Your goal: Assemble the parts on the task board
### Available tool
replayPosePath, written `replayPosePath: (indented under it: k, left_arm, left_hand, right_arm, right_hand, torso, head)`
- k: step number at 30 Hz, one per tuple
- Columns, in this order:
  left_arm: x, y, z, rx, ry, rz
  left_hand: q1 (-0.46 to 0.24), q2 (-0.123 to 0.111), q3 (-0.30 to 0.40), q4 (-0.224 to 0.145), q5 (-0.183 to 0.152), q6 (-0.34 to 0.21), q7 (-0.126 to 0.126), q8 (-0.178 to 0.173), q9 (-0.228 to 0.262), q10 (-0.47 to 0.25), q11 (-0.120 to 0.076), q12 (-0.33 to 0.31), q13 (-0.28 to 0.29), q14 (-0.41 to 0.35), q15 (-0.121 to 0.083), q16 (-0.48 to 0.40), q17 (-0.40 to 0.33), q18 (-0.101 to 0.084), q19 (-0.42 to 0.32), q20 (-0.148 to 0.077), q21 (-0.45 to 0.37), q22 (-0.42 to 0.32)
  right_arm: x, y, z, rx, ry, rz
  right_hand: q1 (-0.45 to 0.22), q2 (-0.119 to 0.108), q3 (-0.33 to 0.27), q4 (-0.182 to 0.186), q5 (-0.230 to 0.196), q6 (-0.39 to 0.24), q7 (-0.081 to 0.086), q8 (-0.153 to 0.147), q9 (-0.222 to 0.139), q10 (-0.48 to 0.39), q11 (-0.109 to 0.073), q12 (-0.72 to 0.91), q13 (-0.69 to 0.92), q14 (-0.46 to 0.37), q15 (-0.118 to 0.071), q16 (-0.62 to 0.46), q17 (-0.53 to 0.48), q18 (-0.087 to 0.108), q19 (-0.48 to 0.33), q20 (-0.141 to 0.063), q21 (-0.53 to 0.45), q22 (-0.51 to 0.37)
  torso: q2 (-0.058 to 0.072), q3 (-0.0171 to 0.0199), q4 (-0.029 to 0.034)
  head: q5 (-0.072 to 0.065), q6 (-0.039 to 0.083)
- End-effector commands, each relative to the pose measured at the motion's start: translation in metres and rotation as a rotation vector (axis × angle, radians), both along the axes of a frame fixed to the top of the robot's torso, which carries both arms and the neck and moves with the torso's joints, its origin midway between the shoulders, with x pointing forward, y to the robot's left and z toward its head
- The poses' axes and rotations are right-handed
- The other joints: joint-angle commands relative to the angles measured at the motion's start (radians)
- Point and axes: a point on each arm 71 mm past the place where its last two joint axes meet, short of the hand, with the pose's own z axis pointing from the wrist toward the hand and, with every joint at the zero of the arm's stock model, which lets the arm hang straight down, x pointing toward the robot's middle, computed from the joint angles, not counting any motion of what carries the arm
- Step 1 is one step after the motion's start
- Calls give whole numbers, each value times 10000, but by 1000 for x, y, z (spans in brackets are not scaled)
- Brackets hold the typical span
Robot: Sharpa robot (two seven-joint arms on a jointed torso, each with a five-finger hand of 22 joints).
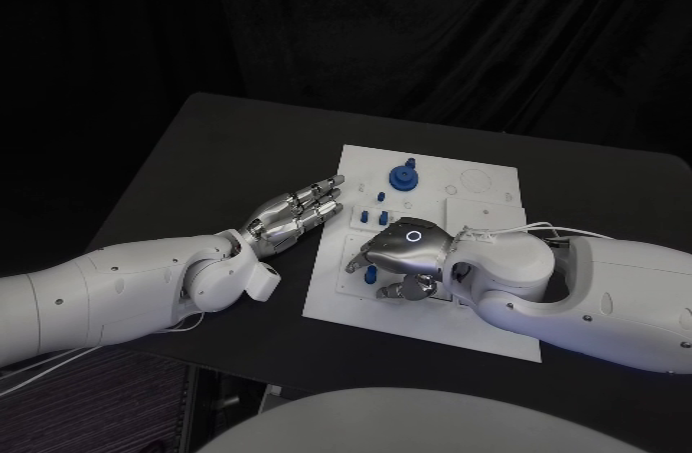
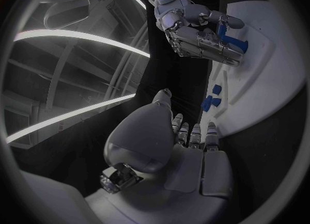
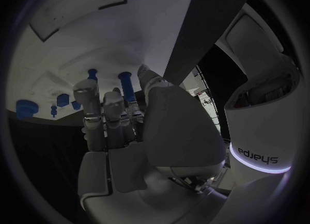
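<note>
The white task board [image 1: 483,218] lies mid-table. My right hand [image 1: 400,256] hovers over its near-left part with fingers curled, and is empty above a blue peg [image 3: 126,86] in the board; the peg [image 2: 230,39] also shows under that hand [image 2: 200,33] in the left wrist view. A second blue peg [image 3: 92,75] stands in the board just beyond. A blue round part [image 1: 405,178] sits at the board's far side, with small blue pieces [image 1: 372,216] nearer the left edge. My left hand [image 1: 296,214] is stretched out flat and empty beside the board's left edge.
The black table [image 1: 216,163] extends left of and beyond the board. Both white arms lie low across the near part of the table. The board's right half [image 1: 490,188] carries only pale outlines and recesses.
</note>
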Motion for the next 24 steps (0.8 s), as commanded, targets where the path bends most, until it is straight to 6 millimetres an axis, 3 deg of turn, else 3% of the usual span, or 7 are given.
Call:
replayPosePath:
  k: [1,7,10,18,22,23,24]
  left_arm:
    - [-1,-1,0,-165,-28,-84]
    - [-1,0,1,-158,-59,-31]
    - [-2,1,1,-150,-87,24]
    - [-2,5,2,-118,-175,185]
    - [-3,5,2,-108,-205,232]
    - [-3,5,3,-110,-216,242]
    - [-3,5,3,-113,-224,250]
  left_hand:
    - [33,89,54,-12,56,2,31,36,5,-31,50,-29,-8,-5,74,-36,-12,-3,-22,81,-31,12]
    - [26,94,59,-12,53,10,45,39,7,-33,62,-29,-9,-5,80,-36,-12,-5,-22,88,-32,10]
    - [24,93,59,-12,52,19,45,40,8,-32,63,-29,-9,-5,79,-36,-12,-6,-23,88,-33,7]
    - [17,85,55,-11,47,27,45,43,10,-26,63,-27,-7,-5,68,-36,-12,-5,-25,82,-34,1]
    - [11,80,52,-9,45,36,44,45,11,-22,63,-26,-5,-5,60,-36,-12,-4,-25,76,-35,0]
    - [11,80,52,-9,45,36,44,45,11,-22,63,-26,-5,-5,60,-36,-12,-4,-25,76,-35,0]
    - [0,71,46,-5,43,53,43,50,14,-17,63,-24,-4,-5,44,-36,-12,0,-25,64,-35,0]
  right_arm:
    - [0,-4,3,446,-247,-139]
    - [3,-20,20,1842,-429,-716]
    - [7,-33,40,2893,-473,-1120]
    - [16,-78,91,5031,-651,-2337]
    - [22,-108,100,5246,-378,-3477]
    - [24,-117,100,5195,-180,-3897]
    - [26,-124,99,5132,10,-4247]
  right_hand:
    - [245,-266,-366,585,-83,-185,-56,28,-60,-666,50,378,126,-221,21,-100,-201,226,-169,2,-281,824]
    - [0,-409,-553,653,-65,-140,-4,81,-69,-1119,57,732,223,-335,17,-126,-324,258,-268,6,-498,788]
    - [-161,-348,-497,651,16,-57,210,121,-71,-1302,76,1206,347,-228,48,35,-144,216,-138,18,-308,852]
    - [-280,-92,-319,618,188,143,368,220,-60,-1268,19,2233,620,-16,89,300,153,148,124,49,107,958]
    - [20,281,-25,454,1032,939,595,618,102,48,-239,3765,1201,56,16,363,168,130,268,31,336,1003]
    - [458,210,161,75,2271,1444,815,848,228,1198,-660,5575,2156,-294,-448,-19,-416,158,-6,-216,-135,881]
    - [562,263,284,2,2417,1590,723,913,270,1115,-736,6401,2696,-457,-493,-236,-735,243,-165,-333,-424,810]
  torso:
    - [0,-1,-2]
    - [1,3,-5]
    - [0,5,-9]
    - [-6,2,-10]
    - [-4,-4,0]
    - [-1,0,-2]
    - [0,3,-8]
  head:
    - [-21,1]
    - [-31,1]
    - [-61,1]
    - [-136,1]
    - [-399,1]
    - [-469,1]
    - [-519,1]
